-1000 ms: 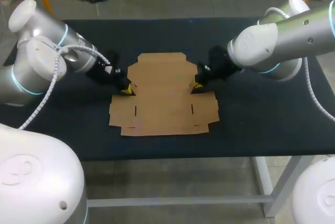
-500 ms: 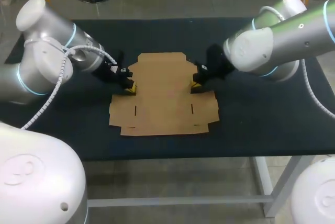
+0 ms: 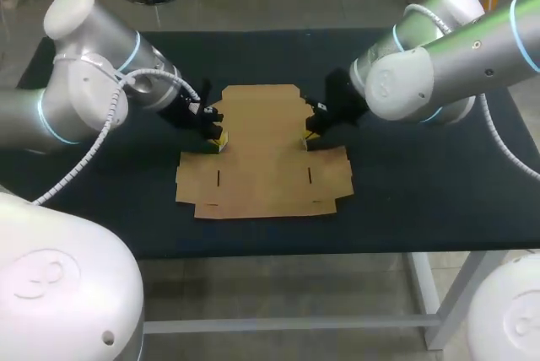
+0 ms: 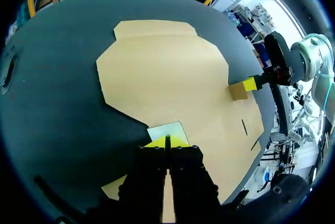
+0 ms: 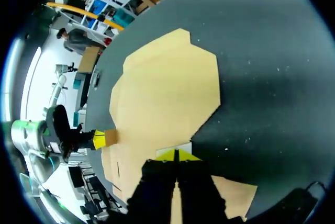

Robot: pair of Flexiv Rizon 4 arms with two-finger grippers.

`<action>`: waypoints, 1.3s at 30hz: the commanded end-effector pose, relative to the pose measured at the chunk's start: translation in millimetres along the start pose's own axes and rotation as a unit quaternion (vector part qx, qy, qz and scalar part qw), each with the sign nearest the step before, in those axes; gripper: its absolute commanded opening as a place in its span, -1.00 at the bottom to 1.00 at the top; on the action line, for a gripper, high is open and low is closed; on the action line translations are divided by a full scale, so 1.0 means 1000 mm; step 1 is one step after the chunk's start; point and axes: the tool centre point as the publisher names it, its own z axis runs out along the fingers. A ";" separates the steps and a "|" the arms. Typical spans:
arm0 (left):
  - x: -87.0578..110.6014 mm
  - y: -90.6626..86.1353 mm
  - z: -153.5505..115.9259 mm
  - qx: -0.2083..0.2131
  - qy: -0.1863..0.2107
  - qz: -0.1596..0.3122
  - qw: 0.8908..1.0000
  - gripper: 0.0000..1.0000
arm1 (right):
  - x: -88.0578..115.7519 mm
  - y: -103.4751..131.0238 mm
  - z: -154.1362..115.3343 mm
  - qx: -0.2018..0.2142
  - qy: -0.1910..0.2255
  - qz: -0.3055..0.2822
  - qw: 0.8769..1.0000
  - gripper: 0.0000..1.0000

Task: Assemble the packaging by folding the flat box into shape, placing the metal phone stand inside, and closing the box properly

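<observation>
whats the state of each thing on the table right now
box: lying flat and open, not yet folded into shape
left flap: raised off the table, pinched
right flap: raised off the table, pinched
left claw: shut on the left flap
right claw: shut on the right flap

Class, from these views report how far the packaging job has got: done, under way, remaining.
Done: nothing; the box blank lies flat on the table. Under way: the left gripper pinches the left side flap, the right gripper the right side flap, both raised. Remaining: folding the walls, inserting the phone stand (not in view), closing.
</observation>
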 end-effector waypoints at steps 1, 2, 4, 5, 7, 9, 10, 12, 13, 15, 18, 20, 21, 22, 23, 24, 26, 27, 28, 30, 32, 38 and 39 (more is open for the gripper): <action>0.003 -0.005 0.003 -0.008 -0.011 0.001 1.000 -1.00 | 0.003 0.003 0.004 0.003 -0.009 0.001 1.000 -1.00; 0.003 -0.005 0.004 -0.009 -0.012 0.001 1.000 -1.00 | 0.003 0.003 0.005 0.005 -0.010 0.001 1.000 -1.00; 0.003 -0.006 0.006 -0.011 -0.014 0.001 1.000 -1.00 | 0.004 0.004 0.006 0.005 -0.014 0.002 1.000 -1.00; 0.003 -0.006 0.007 -0.012 -0.014 0.001 1.000 -1.00 | 0.004 0.004 0.007 0.006 -0.016 0.002 1.000 -1.00; 0.003 -0.007 0.008 -0.012 -0.015 0.000 1.000 -1.00 | 0.005 0.004 0.008 0.006 -0.020 0.003 1.000 -1.00; 0.003 -0.007 0.008 -0.013 -0.015 0.000 1.000 -1.00 | 0.005 0.004 0.009 0.006 -0.023 0.004 1.000 -1.00; 0.003 -0.007 0.008 -0.013 -0.015 0.000 1.000 -1.00 | 0.005 0.003 0.010 0.006 -0.023 0.004 1.000 -1.00; 0.003 -0.007 0.009 -0.013 -0.016 0.000 1.000 -1.00 | 0.005 0.003 0.010 0.007 -0.025 0.004 1.000 -1.00; 0.003 -0.007 0.009 -0.013 -0.016 0.001 1.000 -1.00 | 0.006 0.003 0.011 0.007 -0.026 0.005 1.000 -1.00; 0.003 -0.007 0.010 -0.012 -0.017 0.001 1.000 -1.00 | 0.006 0.003 0.012 0.008 -0.028 0.005 1.000 -1.00; 0.003 -0.007 0.012 -0.012 -0.018 0.001 1.000 -1.00 | 0.006 0.002 0.015 0.009 -0.033 0.007 0.999 -1.00; 0.002 -0.007 0.012 -0.012 -0.019 0.001 1.000 -1.00 | 0.007 0.002 0.016 0.010 -0.036 0.006 0.999 -1.00; 0.002 -0.007 0.012 -0.012 -0.020 0.001 1.000 -1.00 | 0.007 0.002 0.017 0.010 -0.037 0.006 0.999 -1.00; 0.003 -0.007 0.012 -0.011 -0.021 0.000 1.000 -1.00 | 0.008 0.002 0.018 0.011 -0.038 0.006 0.999 -1.00; 0.003 -0.007 0.013 -0.011 -0.022 0.000 1.000 -1.00 | 0.008 0.002 0.018 0.011 -0.039 0.005 0.999 -1.00; 0.003 -0.006 0.013 -0.011 -0.023 0.001 1.000 -1.00 | 0.009 0.001 0.018 0.011 -0.040 0.005 0.999 -1.00; 0.003 -0.006 0.013 -0.010 -0.025 0.001 1.000 -1.00 | 0.009 0.001 0.019 0.012 -0.042 0.005 0.999 -1.00; 0.003 -0.006 0.014 -0.010 -0.026 0.000 1.000 -1.00 | 0.010 0.001 0.020 0.011 -0.043 0.005 0.999 -1.00; 0.003 -0.006 0.014 -0.009 -0.028 0.000 1.000 -1.00 | 0.010 0.001 0.020 0.012 -0.044 0.005 0.999 -1.00; 0.003 -0.006 0.015 -0.009 -0.029 -0.001 1.000 -1.00 | 0.011 0.001 0.021 0.012 -0.049 0.005 0.999 -1.00; 0.003 -0.006 0.016 -0.009 -0.030 -0.002 1.000 -1.00 | 0.011 0.001 0.022 0.013 -0.051 0.005 0.999 -1.00; 0.003 -0.004 0.018 -0.010 -0.036 -0.009 0.999 -1.00 | 0.009 0.002 0.025 0.014 -0.062 0.011 0.998 -1.00; 0.003 -0.004 0.019 -0.012 -0.037 -0.012 0.999 -1.00 | 0.008 0.002 0.025 0.015 -0.065 0.013 0.998 -1.00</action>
